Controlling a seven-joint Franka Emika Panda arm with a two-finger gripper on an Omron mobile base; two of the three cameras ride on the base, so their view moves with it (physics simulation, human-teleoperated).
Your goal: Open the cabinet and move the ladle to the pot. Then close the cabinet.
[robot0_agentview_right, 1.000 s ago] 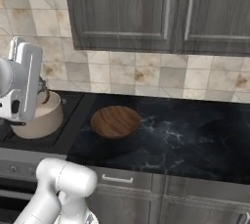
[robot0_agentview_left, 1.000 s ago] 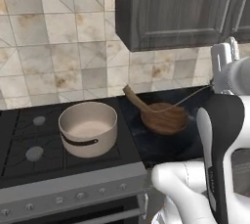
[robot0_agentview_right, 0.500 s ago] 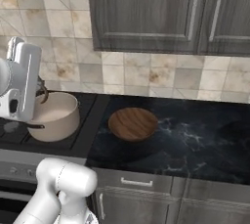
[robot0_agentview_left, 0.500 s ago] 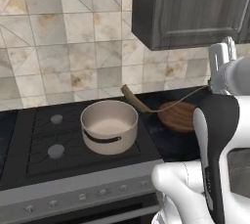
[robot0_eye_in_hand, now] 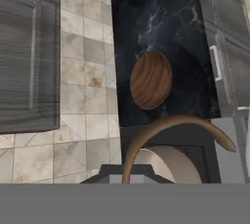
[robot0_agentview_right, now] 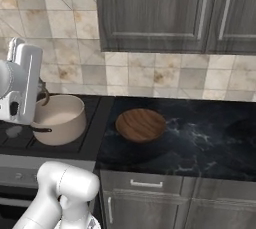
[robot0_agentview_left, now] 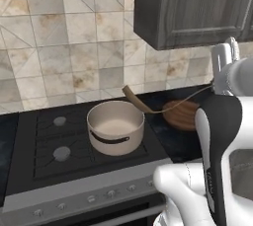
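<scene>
A: Where is the ladle (robot0_agentview_left: 136, 99)?

B: Slanting above the tan pot (robot0_agentview_left: 116, 126) on the stove (robot0_agentview_left: 44, 163), thin handle apparently clamped in the shut gripper, held for lowering in. Cabinet (robot0_agentview_right: 165, 13) doors are shut

Round wooden board (robot0_agentview_right: 140, 125) on dark marble counter (robot0_agentview_right: 200, 138).
</scene>
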